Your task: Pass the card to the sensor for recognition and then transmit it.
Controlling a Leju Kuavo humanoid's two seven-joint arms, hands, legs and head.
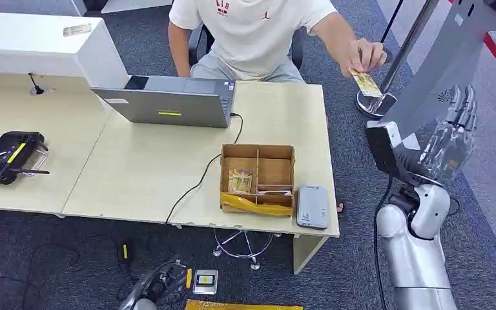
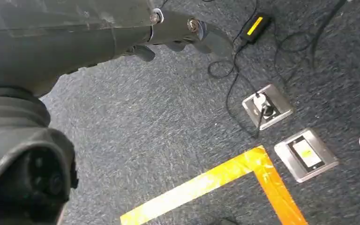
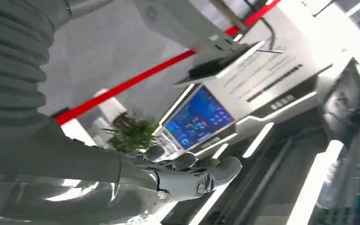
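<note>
A person in a white shirt sits behind the table and holds out a yellow card [image 1: 366, 82] in one hand, past the table's far right corner. My right hand [image 1: 454, 132] is raised to the right of the table, below and right of the card and apart from it. Its fingers are spread and hold nothing; the right wrist view shows the same empty hand [image 3: 183, 175]. A grey sensor pad [image 1: 312, 206] lies flat at the table's front right corner. My left hand [image 2: 180, 33] hangs over the carpet with nothing in it.
A cardboard box [image 1: 258, 178] with compartments stands left of the sensor, with small packets inside. An open laptop [image 1: 168, 101] with a black cable sits mid-table, and a black controller [image 1: 10, 157] lies at the left. A silver stanchion base [image 1: 373, 103] stands near the card.
</note>
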